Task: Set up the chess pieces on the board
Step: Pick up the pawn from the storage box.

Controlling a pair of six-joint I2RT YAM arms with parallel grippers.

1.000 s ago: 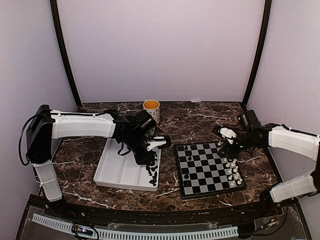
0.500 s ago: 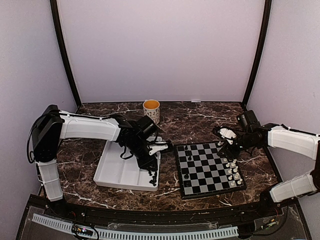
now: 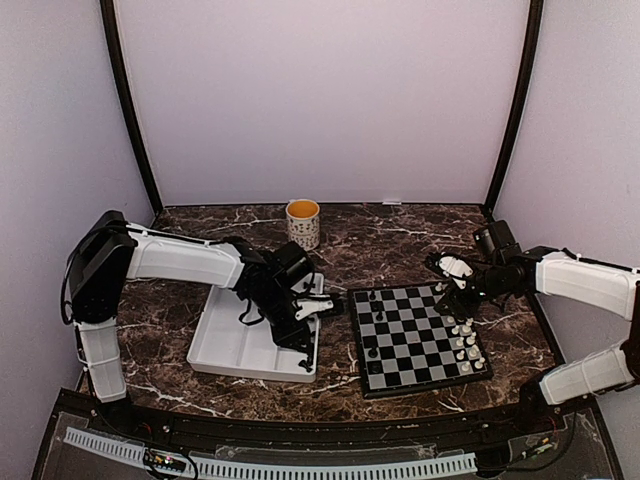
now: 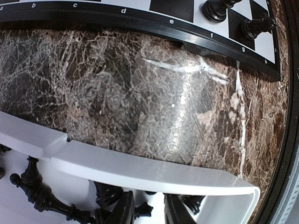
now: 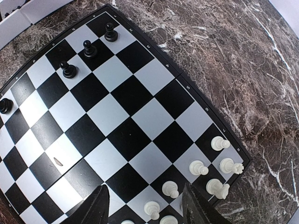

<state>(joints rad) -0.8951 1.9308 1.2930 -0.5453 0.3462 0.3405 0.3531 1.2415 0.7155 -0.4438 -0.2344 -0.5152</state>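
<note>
A: So, where does the left claw sit?

B: Low in the white compartmented plastic tray, at its 3 o'clock end, with its fingers down among a heap of glossy black plastic chessmen. The fingers stand close together. I cannot tell whether they are clenched on a piece, because the heap crowds the tips.

A: And how does the tray lie against the flat black-and-silver checked chessboard?

B: It is at the chessboard's 9 o'clock, just beside it. A strip of dark brown marble table runs between the two.

A: The right claw?

B: Released. Its fingers are spread wide with squares and white chessmen showing between them, and it hangs above the chessboard's 2 o'clock corner.

A: What stands on the squares?

B: A few more black chessmen stand spaced along the 9 o'clock edge. Small white plastic chessmen are bunched along the 3 o'clock edge, mostly toward 4 o'clock.

A: Anything else on the table?

B: A cream ceramic mug with an orange inside stands upright at the chessboard's 11 o'clock, well apart from it.
</note>
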